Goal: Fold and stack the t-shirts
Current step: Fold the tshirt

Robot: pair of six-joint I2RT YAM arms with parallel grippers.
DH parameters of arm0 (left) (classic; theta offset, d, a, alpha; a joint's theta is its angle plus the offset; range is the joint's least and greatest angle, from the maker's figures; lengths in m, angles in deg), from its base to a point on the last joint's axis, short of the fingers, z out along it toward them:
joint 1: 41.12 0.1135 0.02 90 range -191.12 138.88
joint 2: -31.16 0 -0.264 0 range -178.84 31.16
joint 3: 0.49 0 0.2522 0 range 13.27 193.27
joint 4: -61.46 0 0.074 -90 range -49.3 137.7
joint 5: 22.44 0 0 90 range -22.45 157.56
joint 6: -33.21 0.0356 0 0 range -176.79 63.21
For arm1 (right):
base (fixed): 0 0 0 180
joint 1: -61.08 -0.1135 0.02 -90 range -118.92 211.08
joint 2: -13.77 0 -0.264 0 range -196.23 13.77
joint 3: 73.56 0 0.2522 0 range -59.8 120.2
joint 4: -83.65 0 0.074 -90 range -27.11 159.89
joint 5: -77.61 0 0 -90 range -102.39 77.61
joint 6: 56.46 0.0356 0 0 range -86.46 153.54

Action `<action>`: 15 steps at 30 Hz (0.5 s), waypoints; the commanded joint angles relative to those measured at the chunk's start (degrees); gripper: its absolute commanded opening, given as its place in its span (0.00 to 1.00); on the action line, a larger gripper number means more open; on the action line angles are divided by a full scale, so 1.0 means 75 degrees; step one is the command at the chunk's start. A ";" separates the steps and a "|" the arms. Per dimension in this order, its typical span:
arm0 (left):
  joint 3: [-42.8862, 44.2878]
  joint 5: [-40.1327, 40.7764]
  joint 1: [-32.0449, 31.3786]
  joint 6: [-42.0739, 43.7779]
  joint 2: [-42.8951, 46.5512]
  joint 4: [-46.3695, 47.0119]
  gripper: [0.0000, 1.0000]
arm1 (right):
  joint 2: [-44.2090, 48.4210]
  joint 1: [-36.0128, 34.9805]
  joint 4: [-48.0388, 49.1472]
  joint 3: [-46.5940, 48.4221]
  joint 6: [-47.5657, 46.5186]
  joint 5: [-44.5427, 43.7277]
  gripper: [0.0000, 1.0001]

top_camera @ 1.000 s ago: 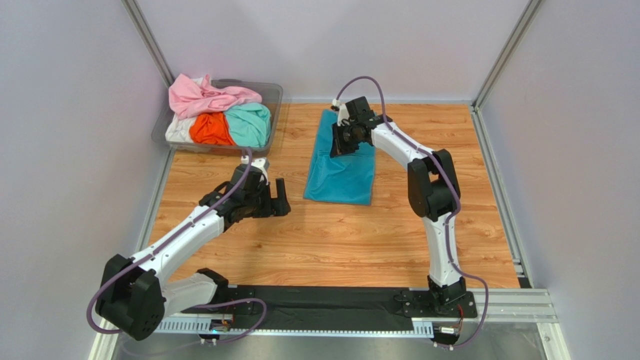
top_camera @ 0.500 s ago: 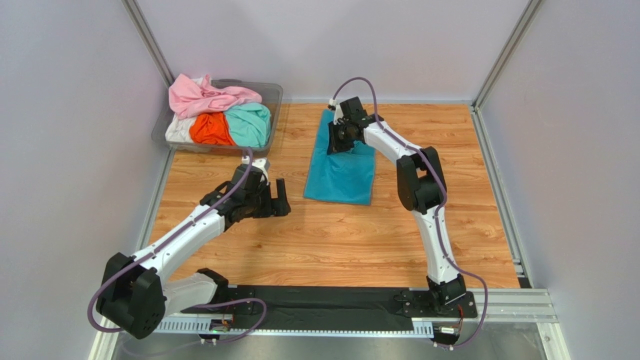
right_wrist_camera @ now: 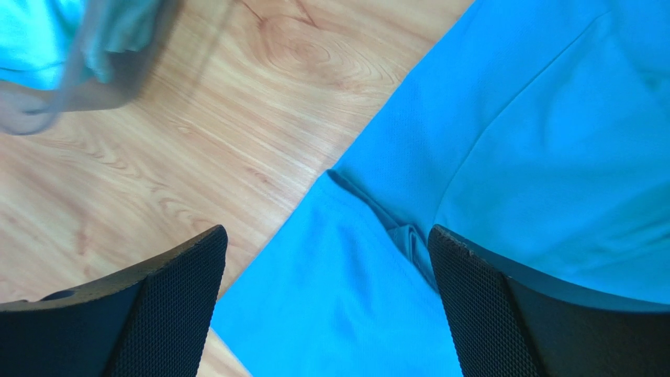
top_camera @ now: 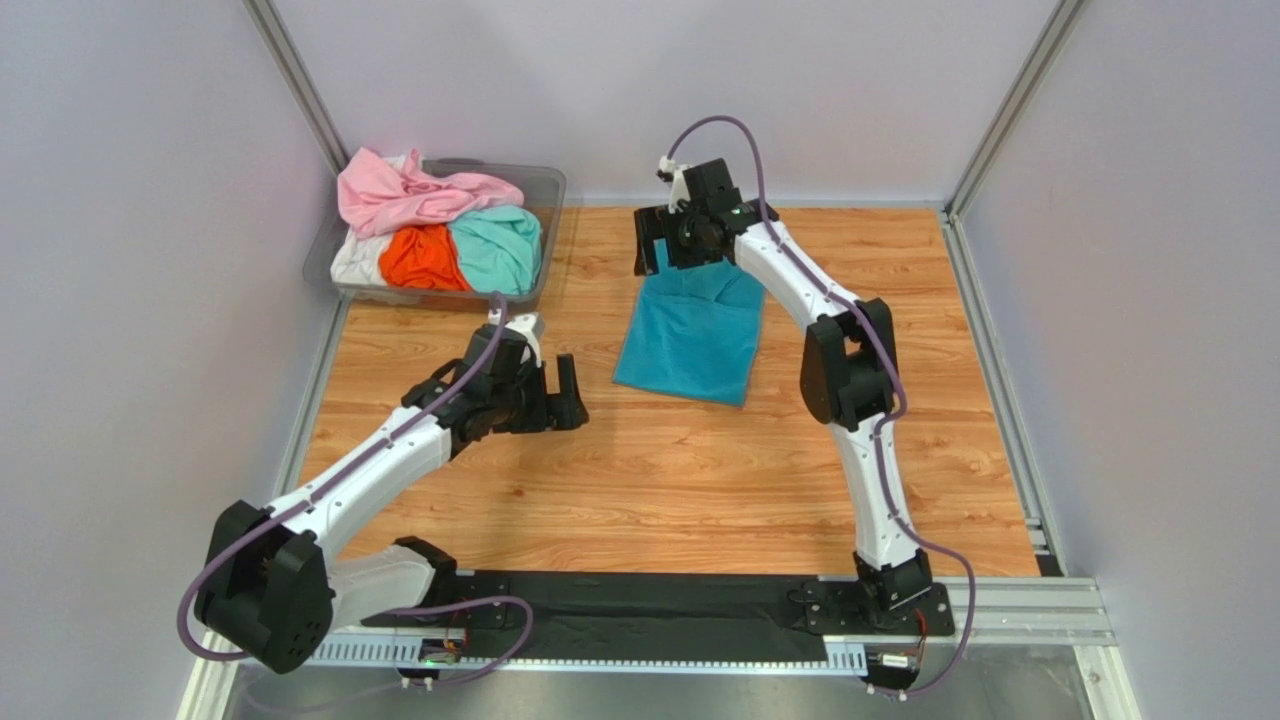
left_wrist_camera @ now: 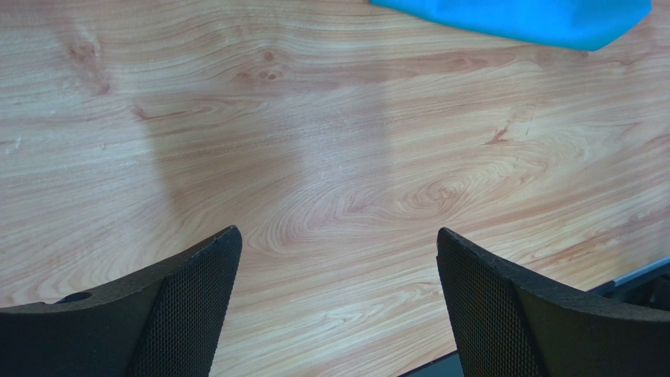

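Note:
A deep teal-blue t-shirt (top_camera: 694,338) lies folded on the wooden table, right of centre. My right gripper (top_camera: 661,248) hovers open over its far left corner. In the right wrist view the teal fabric (right_wrist_camera: 503,157) with a small crease spreads under the wide-apart jaws of that gripper (right_wrist_camera: 326,259), and nothing is held. My left gripper (top_camera: 564,393) stands open above bare wood left of the shirt; its wrist view of the gripper (left_wrist_camera: 338,259) shows only the shirt's edge (left_wrist_camera: 519,16) at the top. Pink (top_camera: 421,191), orange (top_camera: 421,258), mint green (top_camera: 501,248) and white (top_camera: 355,263) t-shirts are heaped in the tub.
The clear plastic tub (top_camera: 549,180) stands at the far left corner of the table; its corner (right_wrist_camera: 47,94) shows blurred in the right wrist view. Grey walls and metal posts close in the table on three sides. A black strip runs along the near edge (top_camera: 661,608).
My right gripper has opened and let go of the teal shirt, moving a little farther back. The shirt's far end now lies hidden under that gripper, so it looks shorter. The left arm barely moved.

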 commanded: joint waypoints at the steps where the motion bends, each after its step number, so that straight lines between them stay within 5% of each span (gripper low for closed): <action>1: 0.0370 -0.0260 0.0006 -0.0036 0.0020 0.0557 1.00 | 0.1383 -0.0022 -0.0019 -0.0008 -0.0140 -0.0132 1.00; 5: 0.0721 -0.0354 0.0006 0.0047 -0.0565 0.0898 1.00 | 0.2824 -0.0033 0.0039 -0.1610 0.0479 -0.0540 1.00; 10: 0.1565 -0.0611 0.0018 0.0058 -0.2041 0.1249 1.00 | 0.5340 -0.0010 0.0823 -0.5559 0.1698 -0.1561 1.00; 15: 0.2362 -0.1068 0.0029 -0.0012 -0.3494 0.1472 0.92 | 0.6330 0.0037 0.1105 -0.8137 0.3185 -0.1644 1.00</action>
